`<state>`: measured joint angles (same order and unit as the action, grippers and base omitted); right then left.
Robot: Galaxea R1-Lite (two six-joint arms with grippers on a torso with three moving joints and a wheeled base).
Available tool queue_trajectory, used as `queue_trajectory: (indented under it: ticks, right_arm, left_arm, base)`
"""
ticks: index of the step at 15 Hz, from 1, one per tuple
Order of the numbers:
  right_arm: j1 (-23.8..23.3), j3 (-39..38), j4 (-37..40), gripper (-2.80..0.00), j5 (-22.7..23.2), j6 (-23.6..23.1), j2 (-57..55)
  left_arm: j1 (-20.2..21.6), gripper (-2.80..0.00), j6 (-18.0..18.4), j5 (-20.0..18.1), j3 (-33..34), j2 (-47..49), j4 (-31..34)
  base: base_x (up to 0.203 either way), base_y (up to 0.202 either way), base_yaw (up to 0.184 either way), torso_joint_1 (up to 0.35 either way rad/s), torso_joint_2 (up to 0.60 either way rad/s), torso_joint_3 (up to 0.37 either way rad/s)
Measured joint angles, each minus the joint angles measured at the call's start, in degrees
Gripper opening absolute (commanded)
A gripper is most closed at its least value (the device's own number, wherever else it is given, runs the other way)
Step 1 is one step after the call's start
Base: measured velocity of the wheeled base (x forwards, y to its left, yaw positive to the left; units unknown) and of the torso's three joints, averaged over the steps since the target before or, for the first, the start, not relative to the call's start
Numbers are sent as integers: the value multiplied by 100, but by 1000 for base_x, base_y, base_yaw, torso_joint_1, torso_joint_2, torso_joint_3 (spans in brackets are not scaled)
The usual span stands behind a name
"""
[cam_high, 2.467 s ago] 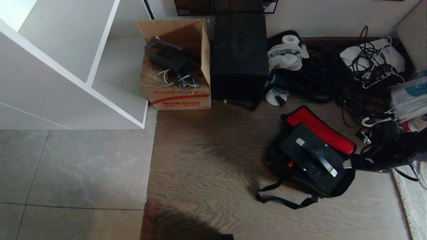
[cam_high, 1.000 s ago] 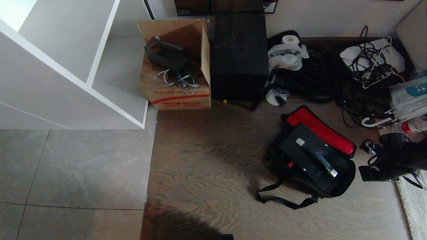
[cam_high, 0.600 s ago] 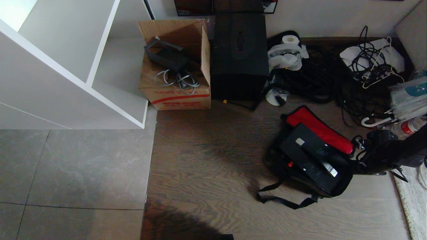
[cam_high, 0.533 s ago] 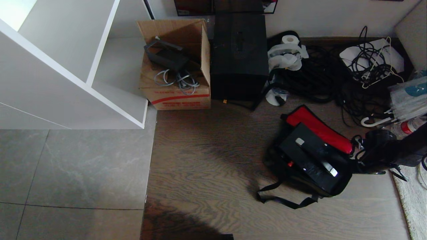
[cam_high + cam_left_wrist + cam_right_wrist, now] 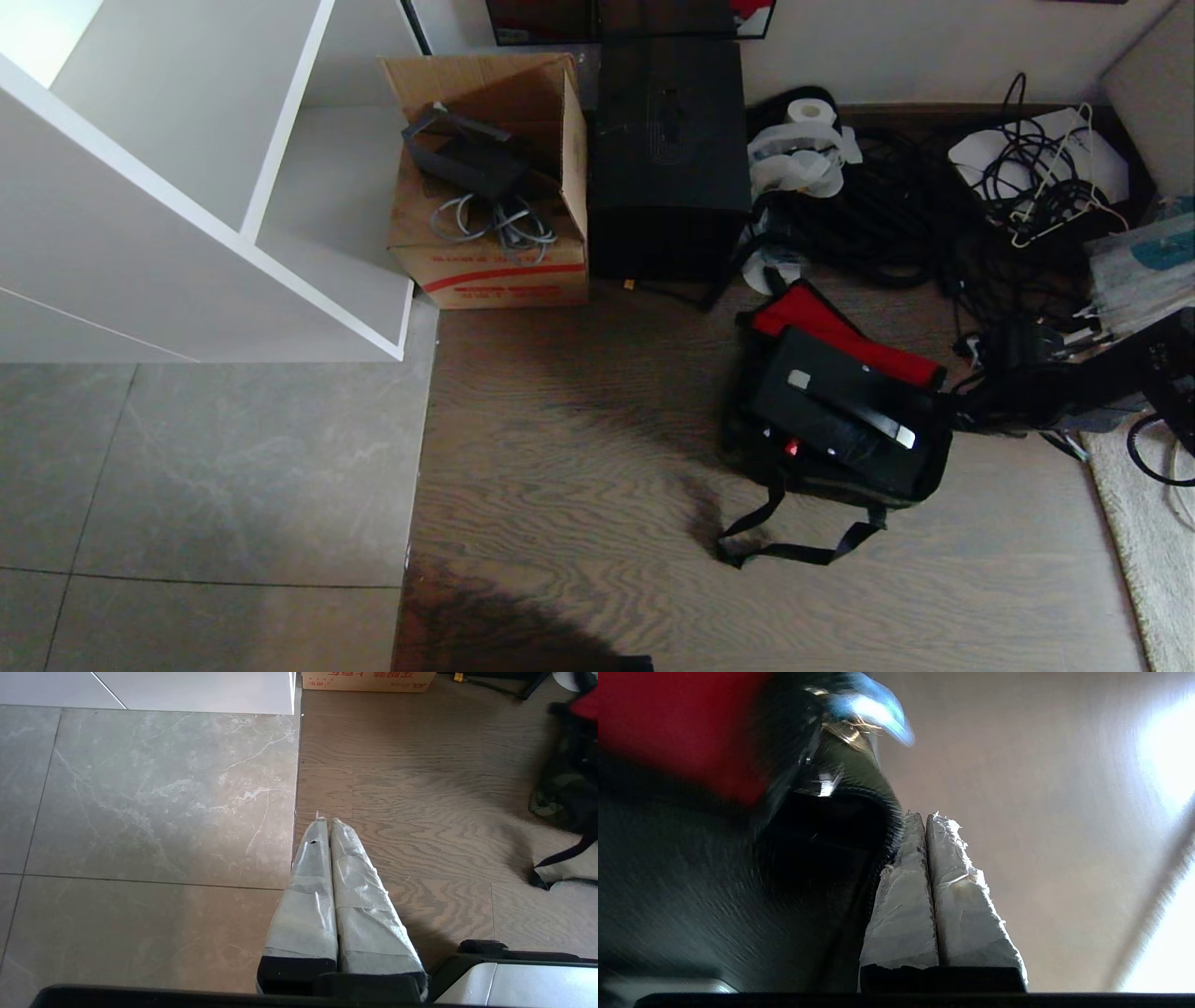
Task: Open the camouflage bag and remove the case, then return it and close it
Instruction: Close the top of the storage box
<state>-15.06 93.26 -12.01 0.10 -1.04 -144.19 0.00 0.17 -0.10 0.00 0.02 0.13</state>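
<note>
The soft camouflage bag (image 5: pixel 845 467), its red-lined lid open, lay on the wooden floor (image 5: pixel 579 485) with the flat black rigid case (image 5: pixel 831 411) inside. The right end effector (image 5: pixel 924 816), fingers pressed together and holding nothing, touched the bag's zipper edge. The left end effector (image 5: pixel 327 821), likewise closed and empty, hung well apart.

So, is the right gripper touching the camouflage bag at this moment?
Touching. In the right wrist view the shut right gripper lies against the zipper edge of the camouflage bag, with no gap visible between them.
</note>
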Motion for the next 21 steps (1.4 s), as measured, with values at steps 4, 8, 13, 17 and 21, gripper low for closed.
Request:
queue_trajectory:
  ticks: [4, 8, 13, 17, 21]
  right_arm:
    - [351, 798, -437, -280, 41, 1148, -127]
    - [232, 202, -363, -280, 149, 499, 68]
    - [-118, -863, 36, -280, 456, -209, 985]
    - [-38, -1572, 652, -280, 907, -177, 1758]
    - [936, -1865, 633, -280, 1214, 820, 2161]
  left_arm:
    - [0, -280, -1, 0, 0, 0, 2]
    - [0, -280, -1, -1, 0, 0, 3]
    - [0, -280, 2, 0, 0, 0, 6]
    - [0, -280, 2, 2, 0, 0, 6]
    - [0, -280, 4, 1, 0, 0, 6]
  base:
    - [0, 0, 0, 0, 0, 0]
    - [0, 0, 0, 0, 0, 0]
    - [0, 0, 0, 0, 0, 0]
    - [0, 0, 0, 0, 0, 0]
    - [0, 0, 0, 0, 0, 0]
